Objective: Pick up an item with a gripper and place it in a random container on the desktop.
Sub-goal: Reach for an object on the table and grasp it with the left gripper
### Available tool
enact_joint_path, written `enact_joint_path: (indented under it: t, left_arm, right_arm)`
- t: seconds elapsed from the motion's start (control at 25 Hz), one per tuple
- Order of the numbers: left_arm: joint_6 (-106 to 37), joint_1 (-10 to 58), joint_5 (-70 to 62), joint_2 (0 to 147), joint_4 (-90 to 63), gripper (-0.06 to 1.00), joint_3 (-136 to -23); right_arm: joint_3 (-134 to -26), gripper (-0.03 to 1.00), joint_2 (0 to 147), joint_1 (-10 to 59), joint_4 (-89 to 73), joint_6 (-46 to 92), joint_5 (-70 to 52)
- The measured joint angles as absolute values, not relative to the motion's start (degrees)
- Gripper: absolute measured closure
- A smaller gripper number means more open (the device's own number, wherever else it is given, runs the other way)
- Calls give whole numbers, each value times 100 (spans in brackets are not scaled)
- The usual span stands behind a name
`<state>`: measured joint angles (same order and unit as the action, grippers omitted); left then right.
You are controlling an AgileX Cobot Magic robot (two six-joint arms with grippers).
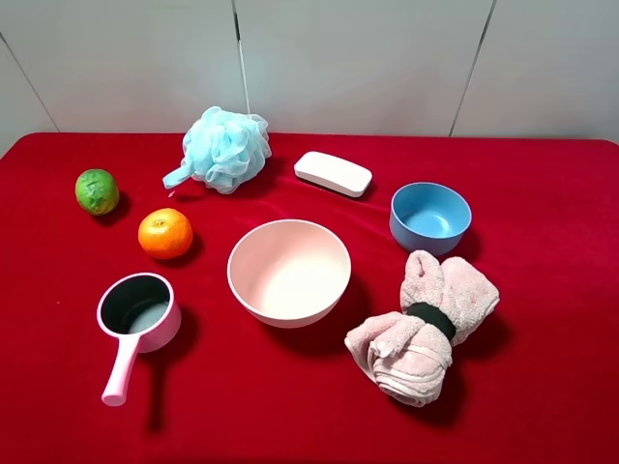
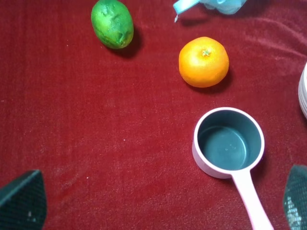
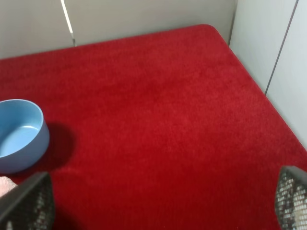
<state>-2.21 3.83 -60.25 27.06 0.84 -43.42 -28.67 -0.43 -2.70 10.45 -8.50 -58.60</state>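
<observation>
The round glossy orange citrus fruit (image 1: 165, 234) sits left of centre in the high view on the red velvety surface (image 1: 542, 387), between a green lime (image 1: 97, 191) and the wide pale pink bowl (image 1: 289, 275). The left claw (image 2: 158, 201), spread wide and empty, seems well short of it. It should centre over the fruit, clear of the pink saucepan (image 1: 123, 362), and close gently at its widest.

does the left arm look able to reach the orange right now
Probably yes: the left tool is open, and the orange sits alone on bare red cloth, apart from the lime and saucepan.
</observation>
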Motion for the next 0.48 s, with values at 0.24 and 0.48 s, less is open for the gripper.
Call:
enact_joint_path:
  t: [0.24, 0.48]
  left_arm:
    - [-221, 383, -6025, 3853, 84, -3, -5021]
    - [-227, 383, -6007, 4688, 84, -3, -5532]
  right_arm:
    - [-2867, 27, -43, -270, 1045, -850, -5860]
    - [-2867, 27, -43, -270, 1045, -850, -5860]
